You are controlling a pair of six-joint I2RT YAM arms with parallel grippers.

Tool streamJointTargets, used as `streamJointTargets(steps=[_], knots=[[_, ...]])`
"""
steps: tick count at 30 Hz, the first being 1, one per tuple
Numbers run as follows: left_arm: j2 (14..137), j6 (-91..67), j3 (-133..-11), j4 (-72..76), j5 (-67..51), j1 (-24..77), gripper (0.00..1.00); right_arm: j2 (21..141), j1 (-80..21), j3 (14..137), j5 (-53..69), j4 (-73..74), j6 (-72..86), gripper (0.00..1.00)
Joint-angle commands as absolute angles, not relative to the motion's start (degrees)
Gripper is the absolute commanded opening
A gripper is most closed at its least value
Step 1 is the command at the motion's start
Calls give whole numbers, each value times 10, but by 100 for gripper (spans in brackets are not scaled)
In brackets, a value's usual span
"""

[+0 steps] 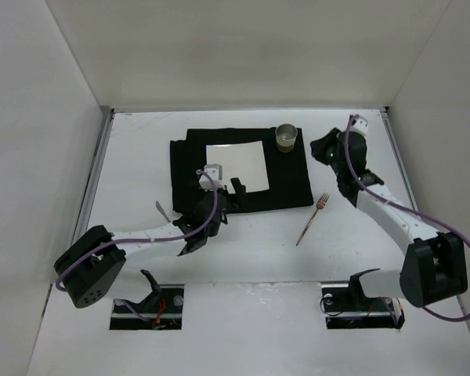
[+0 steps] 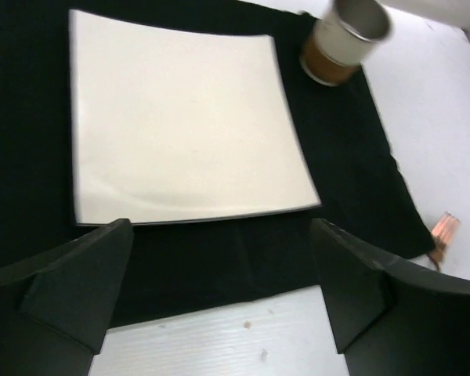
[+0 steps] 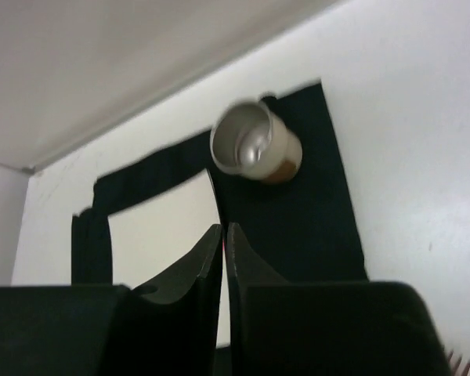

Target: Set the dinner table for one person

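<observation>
the left gripper (image 2: 221, 235) has its fingers (image 2: 78, 282) spread wide with nothing between them. the white plate (image 2: 180, 117) lies just past them on the black mat (image 2: 352, 157). a fork (image 2: 445, 233) lies off to their right. the right gripper (image 3: 224, 235) has its fingers pressed together and holds nothing. the cup (image 3: 254, 145) stands ahead of them. the dinner table (image 1: 141, 157) lies under both grippers.
</observation>
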State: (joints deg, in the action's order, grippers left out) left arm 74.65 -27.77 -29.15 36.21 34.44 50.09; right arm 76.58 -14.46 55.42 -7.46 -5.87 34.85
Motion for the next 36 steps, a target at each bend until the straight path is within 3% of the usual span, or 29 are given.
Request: streamJointTargets(steps=[1,4,5,9,11,14,17,21,26,32,36], knots=[[779,-220,-341,377,327,539,88,731,-167,456,-76,-165,407,10],[818,-209,-369,378,301,583,48,684,-169,405,-114,-169,420,9],[831,-211,-380,374,296,592,40,668,-173,393,-126,-168,427,12],[889,-220,-446,334,275,631,27,605,-188,364,-129,-151,449,26],[925,-214,-481,320,268,643,27,565,-194,351,-115,-143,446,24],[961,-214,-525,305,245,662,42,499,-194,327,-119,-136,421,11],[993,-209,-555,301,214,675,49,428,-188,296,-148,-136,402,6],[1039,-218,-597,299,150,679,56,376,-169,265,-199,-131,408,9],[1105,-212,-653,289,147,692,59,418,-158,275,-176,-98,427,15],[1143,-201,-688,269,156,691,59,439,-149,272,-143,-111,440,22],[1161,-195,-700,242,146,690,53,440,-139,267,-135,-113,450,24]])
